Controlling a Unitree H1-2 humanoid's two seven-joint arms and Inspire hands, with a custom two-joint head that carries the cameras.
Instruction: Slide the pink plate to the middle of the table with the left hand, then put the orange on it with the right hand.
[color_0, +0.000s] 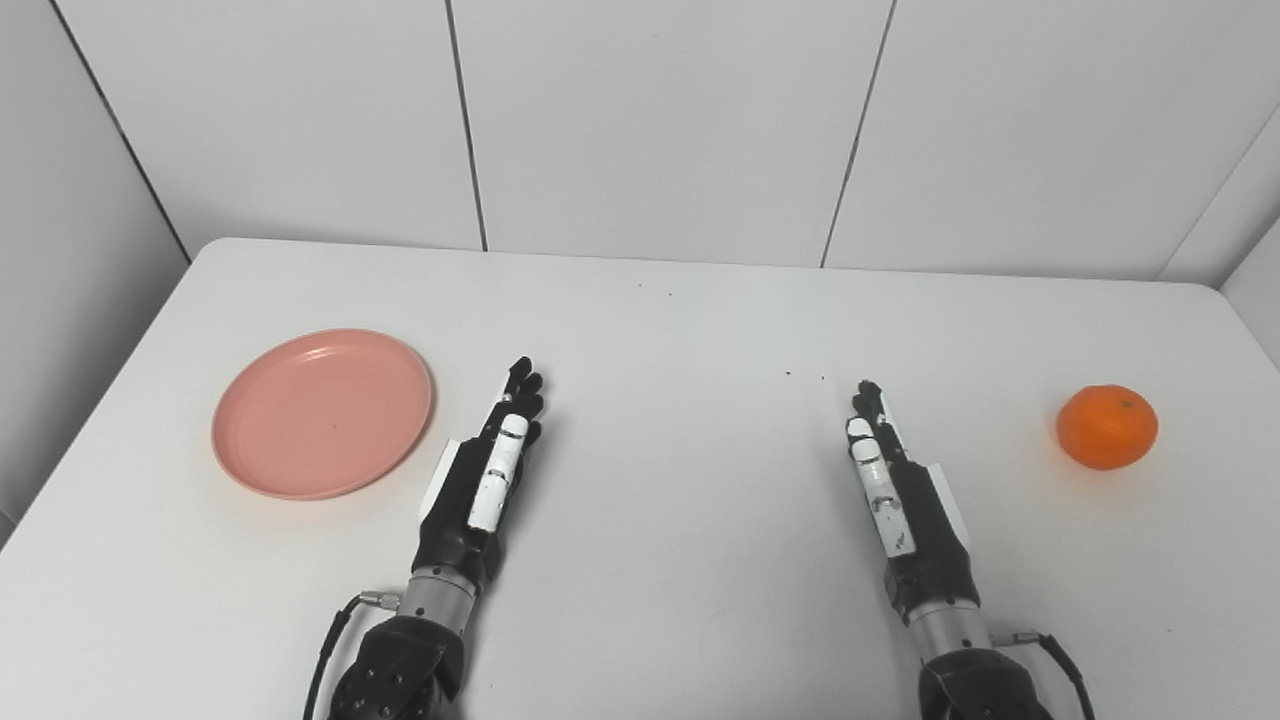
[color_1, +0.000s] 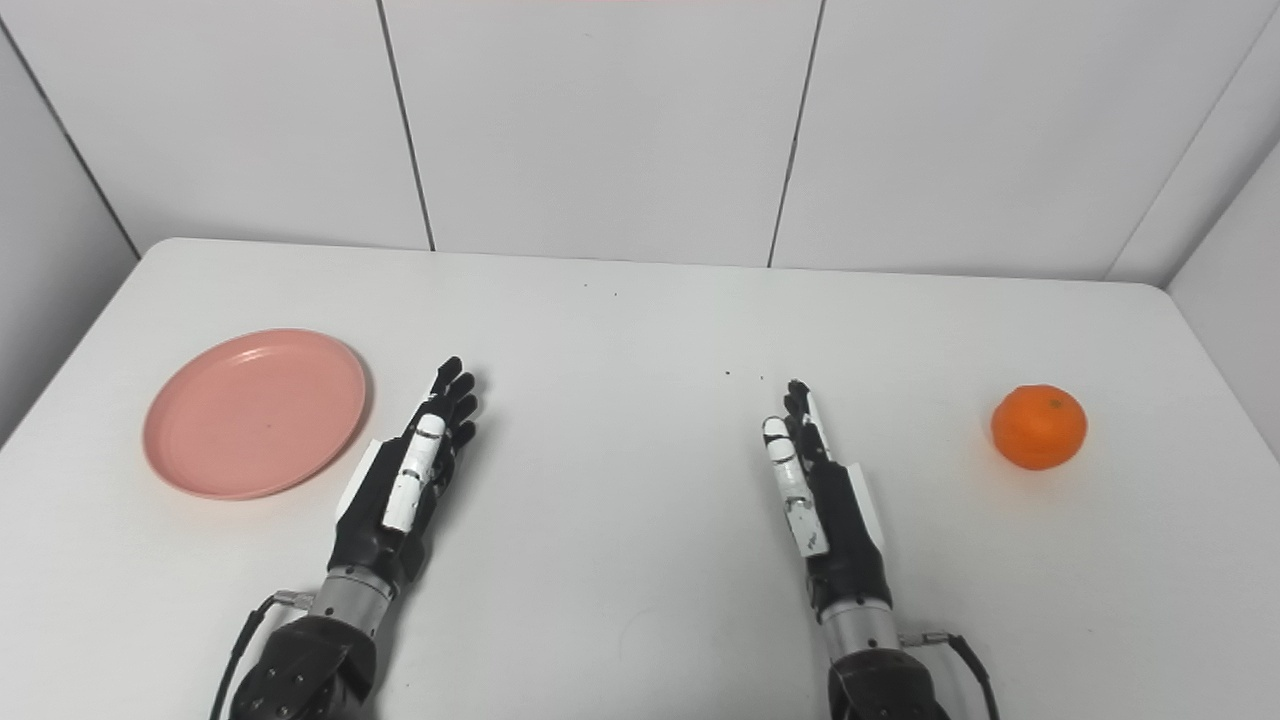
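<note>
A pink plate (color_0: 322, 412) lies flat on the left side of the white table (color_0: 680, 330), with nothing on it. An orange (color_0: 1107, 426) sits on the table at the far right. My left hand (color_0: 487, 470) is open, fingers stretched out, edge-on above the table just right of the plate and apart from it. My right hand (color_0: 893, 478) is open in the same way, well to the left of the orange. Both hands hold nothing. In the right eye view the plate (color_1: 255, 412) and the orange (color_1: 1039, 427) show the same layout.
White panelled walls (color_0: 660, 120) stand behind the table's far edge and along both sides. A few small dark specks (color_0: 805, 376) lie on the table between the hands.
</note>
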